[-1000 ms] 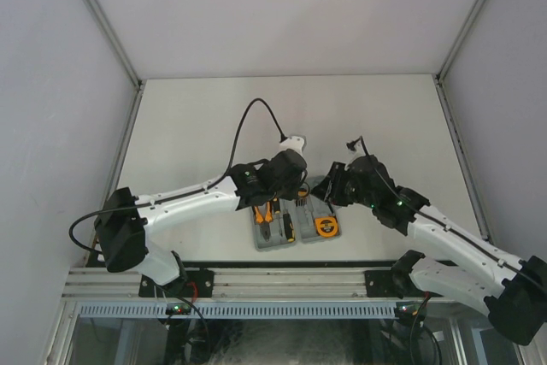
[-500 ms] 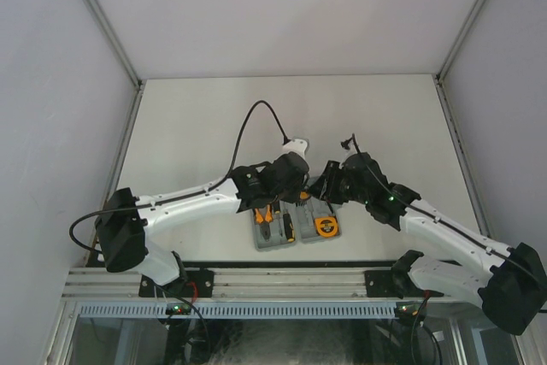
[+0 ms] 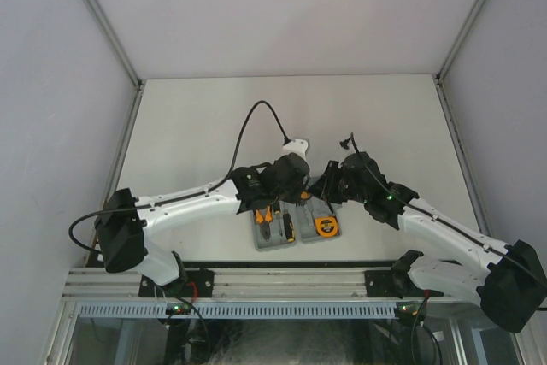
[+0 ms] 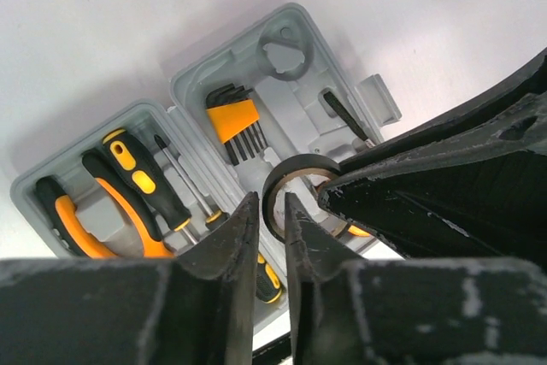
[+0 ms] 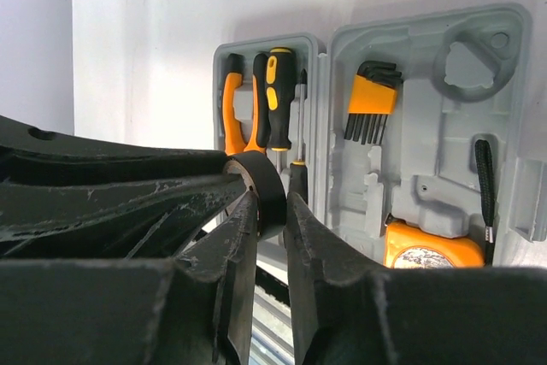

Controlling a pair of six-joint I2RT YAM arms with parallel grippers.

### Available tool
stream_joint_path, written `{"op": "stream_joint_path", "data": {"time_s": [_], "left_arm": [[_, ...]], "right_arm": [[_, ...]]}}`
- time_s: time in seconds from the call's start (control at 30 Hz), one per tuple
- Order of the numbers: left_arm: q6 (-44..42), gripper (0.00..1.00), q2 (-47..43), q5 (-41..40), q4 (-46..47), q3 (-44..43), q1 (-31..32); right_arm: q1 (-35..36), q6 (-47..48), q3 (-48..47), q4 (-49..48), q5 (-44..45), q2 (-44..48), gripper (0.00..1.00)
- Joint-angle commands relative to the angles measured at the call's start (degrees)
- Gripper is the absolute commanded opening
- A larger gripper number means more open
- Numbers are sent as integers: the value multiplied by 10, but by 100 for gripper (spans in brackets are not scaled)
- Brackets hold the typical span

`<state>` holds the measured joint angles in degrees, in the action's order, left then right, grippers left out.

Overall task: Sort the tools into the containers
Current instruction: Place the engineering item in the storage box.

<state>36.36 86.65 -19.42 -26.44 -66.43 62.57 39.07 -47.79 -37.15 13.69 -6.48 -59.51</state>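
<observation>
White walls close the cell on three sides, and metal rails run along the desk [image 3: 197, 126] edges left and right.

- Tool case [image 4: 248, 61]: lies open and flat at the near edge of the desk, between the two arm bases. A broad stretch of white desk lies between it and the far wall, with narrower strips to either side.
- Left half of case: orange-handled pliers [image 4: 128, 211] and a yellow-and-black screwdriver [image 4: 141, 181] side by side in their recesses. A second, thinner screwdriver [image 4: 184, 187] lies along the hinge side.
- Right half of case: hex-key set [image 4: 232, 119] in its slot, tape measure [image 5: 432, 254] in the near corner. The round recess at the far corner shows bare grey.
- Both arms reach inward and meet above the far part of the case. The wrists are close together, with little room between them.
- Black ring [image 4: 299, 164]: held in the air above the case, between the two claws.
- Right claw [image 5: 272, 198]: nearly closed, fingers still closing on either face of the ring's band. I read this as a grip about to be made.
- Left claw [image 4: 271, 203]: fingers a narrow slot apart, the ring's wall sitting in the slot. I cannot tell whether the pads touch it.
- Black cable [image 3: 248, 121] arches up over the left wrist, above the desk behind the arms.
</observation>
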Motion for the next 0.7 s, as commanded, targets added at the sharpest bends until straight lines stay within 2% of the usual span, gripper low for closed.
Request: {"op": "stream_joint_path", "data": {"time_s": [0.0, 0.1, 0.17, 0.27, 0.47, 0.67], "left_arm": [[-1, 28, -38, -9, 21, -6, 4], [3, 37, -52, -8, 26, -1, 4], [4, 40, -61, -7, 28, 0, 4], [8, 40, -73, -8, 28, 2, 5], [16, 41, -103, -25, 25, 18, -1], [19, 41, -139, -4, 31, 69, -50]], "right_arm": [[-2, -2, -23, -14, 13, 10, 16], [-2, -1, -22, -14, 15, 8, 13], [-2, -1, -23, -12, 17, 7, 10], [-2, 0, -23, -10, 19, 5, 7], [-11, 16, -23, 10, 34, 10, 6], [-59, 54, -22, 40, 22, 15, 6]]}}
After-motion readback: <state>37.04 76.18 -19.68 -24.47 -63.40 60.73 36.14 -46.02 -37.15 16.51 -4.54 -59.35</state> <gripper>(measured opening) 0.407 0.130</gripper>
